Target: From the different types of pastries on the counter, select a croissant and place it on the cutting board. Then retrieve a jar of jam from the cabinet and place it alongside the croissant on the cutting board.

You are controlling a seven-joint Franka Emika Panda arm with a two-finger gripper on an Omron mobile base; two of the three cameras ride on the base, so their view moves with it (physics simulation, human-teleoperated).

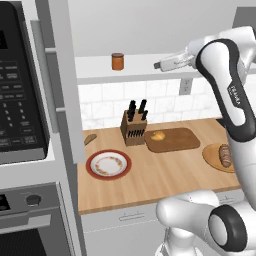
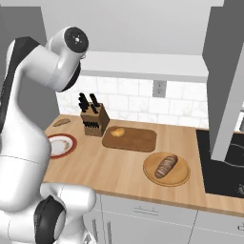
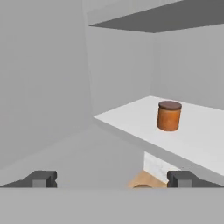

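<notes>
An orange-brown jam jar (image 1: 117, 61) with a dark lid stands upright on the white cabinet shelf (image 1: 145, 67). My gripper (image 1: 159, 65) hovers at shelf height to the jar's right, pointing at it with a gap between them. In the hand view the jam jar (image 3: 169, 116) sits ahead and right of centre, and my gripper (image 3: 113, 179) is open with its two fingertips (image 3: 41, 178) far apart and nothing between them. The golden croissant (image 1: 158, 135) lies on the left end of the brown cutting board (image 1: 175, 140), also seen as croissant (image 2: 117, 132) on cutting board (image 2: 136, 139).
A knife block (image 1: 133, 127) stands just left of the board. A red-rimmed plate (image 1: 108, 164) sits near the counter front, a wooden plate with a loaf (image 2: 167, 168) to the right, another pastry (image 1: 90, 139) at the far left. An open cabinet door (image 2: 228, 81) hangs over the stovetop (image 2: 224, 162).
</notes>
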